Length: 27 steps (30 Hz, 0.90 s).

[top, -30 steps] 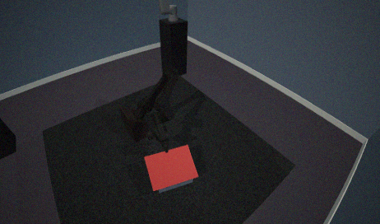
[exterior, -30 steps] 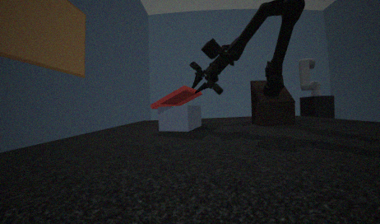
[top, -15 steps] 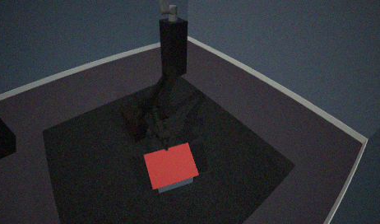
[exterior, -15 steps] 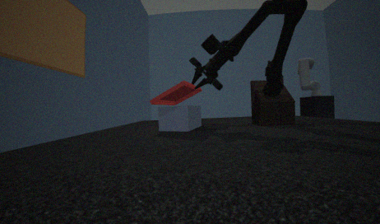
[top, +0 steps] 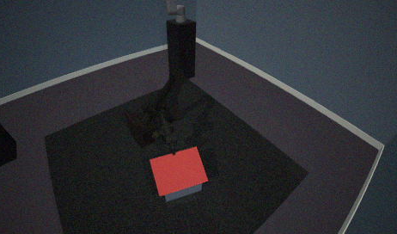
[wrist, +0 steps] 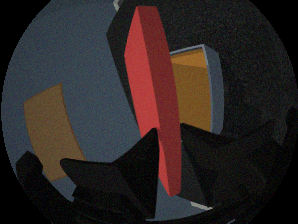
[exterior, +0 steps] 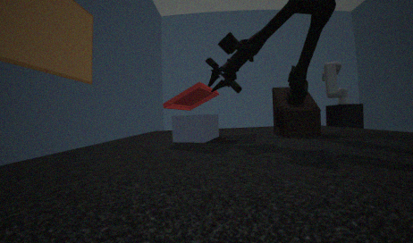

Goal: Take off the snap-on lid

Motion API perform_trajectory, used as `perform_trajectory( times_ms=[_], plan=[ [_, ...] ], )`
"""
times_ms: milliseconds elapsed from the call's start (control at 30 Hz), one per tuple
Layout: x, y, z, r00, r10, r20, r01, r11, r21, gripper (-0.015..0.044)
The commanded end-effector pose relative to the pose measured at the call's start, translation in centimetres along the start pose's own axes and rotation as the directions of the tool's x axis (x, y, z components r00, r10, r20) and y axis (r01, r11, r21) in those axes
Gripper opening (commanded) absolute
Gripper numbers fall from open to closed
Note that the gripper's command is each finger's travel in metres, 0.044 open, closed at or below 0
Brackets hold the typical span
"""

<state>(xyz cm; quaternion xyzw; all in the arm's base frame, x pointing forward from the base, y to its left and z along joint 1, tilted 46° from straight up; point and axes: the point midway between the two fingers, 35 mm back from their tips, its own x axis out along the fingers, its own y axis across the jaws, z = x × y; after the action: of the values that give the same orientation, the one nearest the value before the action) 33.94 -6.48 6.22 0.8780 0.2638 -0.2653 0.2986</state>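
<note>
The red lid (top: 178,171) (exterior: 189,97) (wrist: 150,75) is off the storage box (top: 185,192) (exterior: 194,129) (wrist: 216,90), held in the air above it and tilted, its edge nearer the arm (exterior: 310,54) the higher. The claw (top: 174,152) (exterior: 211,88) (wrist: 168,129) is clenched on that edge. The box stands upright on the counter (top: 99,172) (exterior: 192,192) (wrist: 255,75), apart from the lid; the wrist view shows its orange-brown inside.

The counter is a very dark, speckled surface, with the arm mounted on a brown block (exterior: 297,121). Around it lies a dull purple-brown floor (top: 258,99), edged by pale skirting (top: 292,94) at the foot of blue-grey walls (top: 292,34) (exterior: 103,116) (wrist: 90,60). An orange-brown panel (exterior: 40,40) (wrist: 55,130) shows at one side, and a light ceiling (exterior: 259,4) above. Beyond the counter, a black pedestal (top: 181,49) (exterior: 344,116) carries a pale, angular object (top: 180,15) (exterior: 332,80). The room is dimly lit.
</note>
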Motion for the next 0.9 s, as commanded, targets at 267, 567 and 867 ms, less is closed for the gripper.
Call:
perform_trajectory(
  times_ms=[267, 567, 867],
  plan=[
    [-1.4, 2.0, -0.3, 1.0, 0.018, -0.006, -0.018, 1.0, -0.015, 0.0],
    [-2.2, 2.9, -0.3, 1.0, 0.018, -0.006, -0.018, 1.0, -0.016, 0.0],
    [-1.9, 2.2, 0.6, 1.0, 0.018, -0.006, -0.018, 1.0, -0.016, 0.0]
  ],
)
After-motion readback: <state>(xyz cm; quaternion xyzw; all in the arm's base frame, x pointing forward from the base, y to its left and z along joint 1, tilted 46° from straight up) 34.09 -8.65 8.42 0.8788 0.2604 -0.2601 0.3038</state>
